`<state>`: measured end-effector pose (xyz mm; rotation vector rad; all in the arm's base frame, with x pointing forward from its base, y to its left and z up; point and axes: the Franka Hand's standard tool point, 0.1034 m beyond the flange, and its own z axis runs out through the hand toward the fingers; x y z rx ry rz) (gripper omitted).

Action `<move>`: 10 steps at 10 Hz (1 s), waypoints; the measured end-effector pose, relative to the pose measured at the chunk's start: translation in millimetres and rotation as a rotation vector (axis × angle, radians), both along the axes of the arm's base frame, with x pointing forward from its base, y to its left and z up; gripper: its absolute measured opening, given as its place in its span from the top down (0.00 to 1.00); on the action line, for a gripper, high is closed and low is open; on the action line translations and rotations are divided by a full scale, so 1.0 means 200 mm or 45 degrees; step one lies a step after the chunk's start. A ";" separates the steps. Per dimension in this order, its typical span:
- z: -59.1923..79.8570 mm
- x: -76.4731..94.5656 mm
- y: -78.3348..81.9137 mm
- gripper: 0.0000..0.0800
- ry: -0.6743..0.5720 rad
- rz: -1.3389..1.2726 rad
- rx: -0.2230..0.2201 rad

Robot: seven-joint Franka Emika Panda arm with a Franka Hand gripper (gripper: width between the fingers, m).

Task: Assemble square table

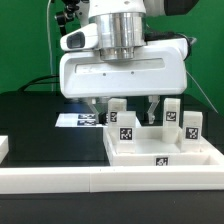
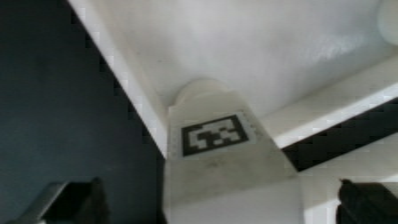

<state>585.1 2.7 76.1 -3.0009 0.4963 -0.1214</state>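
The square table's white slab (image 1: pixel 165 152) with its raised rim lies at the exterior view's right. Several short white legs stand upright on it, each with a black-and-white tag. My gripper (image 1: pixel 123 108) hangs over the slab's near left part, open. One tagged leg (image 2: pixel 217 140) stands between its dark fingers (image 2: pixel 71 203), and a gap shows on at least one side. In the exterior view this leg (image 1: pixel 118 108) rises in front of another leg (image 1: pixel 127 128). Two more legs (image 1: pixel 172 113) (image 1: pixel 192 126) stand farther right. The leg's top shows just below the white hand in the exterior view.
The marker board (image 1: pixel 78 120) lies flat on the black table, left of the slab. A long white border bar (image 1: pixel 100 180) runs along the front edge. A white block (image 1: pixel 4 148) sits at the far left.
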 end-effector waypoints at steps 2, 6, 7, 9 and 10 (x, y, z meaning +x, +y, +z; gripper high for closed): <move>0.00 0.00 0.00 0.19 -0.009 0.161 -0.028; 0.00 0.00 0.00 0.52 -0.011 0.271 -0.062; 0.00 0.00 0.00 0.52 -0.011 0.259 -0.060; 0.00 0.00 0.00 0.64 -0.009 0.233 -0.058; 0.00 0.00 0.00 0.64 -0.006 0.187 -0.051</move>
